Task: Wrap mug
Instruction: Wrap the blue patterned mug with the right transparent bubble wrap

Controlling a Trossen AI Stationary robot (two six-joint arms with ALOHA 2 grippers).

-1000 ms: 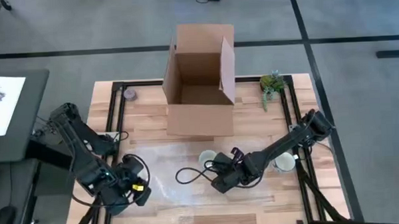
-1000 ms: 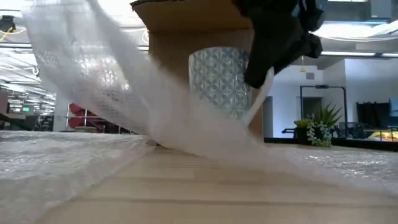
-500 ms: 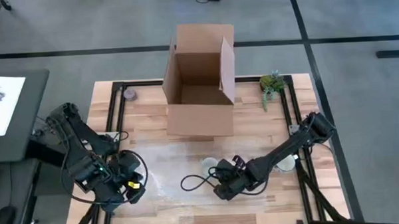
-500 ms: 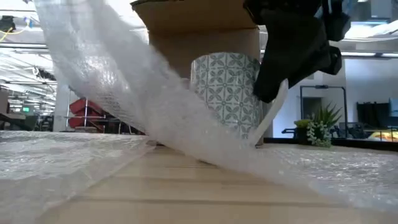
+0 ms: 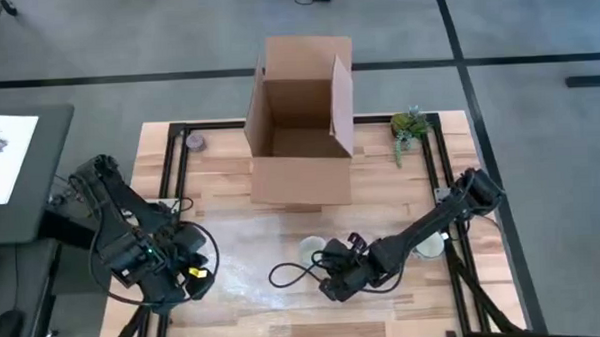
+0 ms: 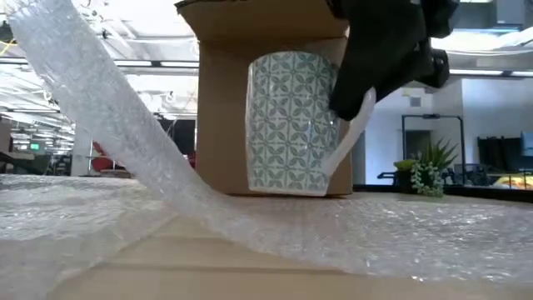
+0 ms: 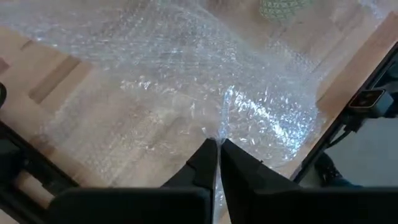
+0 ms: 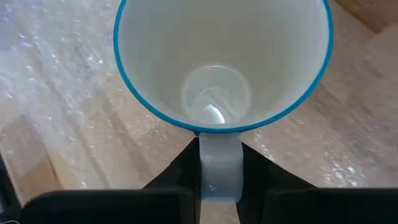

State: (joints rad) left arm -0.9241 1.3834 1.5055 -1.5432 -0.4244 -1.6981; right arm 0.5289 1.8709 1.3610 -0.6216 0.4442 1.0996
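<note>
**Low view: mug held just above the sheet, wrap edge lifted**

Low view shows the patterned mug held upright just above the bubble wrap, in front of the cardboard box. The right gripper comes down from above and pinches the white handle, so the mug is held up rather than free-standing. Its wrist camera confirms this: the 2 dark fingers are clamped on either side of the handle, with the blue-rimmed mouth facing the lens and the inside empty.

From above, the mug is near the middle of the wooden table, just in front of the box, with the right gripper touching it on the near side. A second mug stands well apart by the table's right edge, and a small plant sits at the far right corner.

The left gripper is at the table's near left. Its fingers are pressed together on a ridge of the bubble wrap, and in the low view that edge rises as a long sloping band (clear of the mug). The likely reason for the split: 1 arm holds the mug while the other raises the free edge to fold it over. Wrapping proper looks barely begun, since no wrap yet covers the mug's side.
</note>
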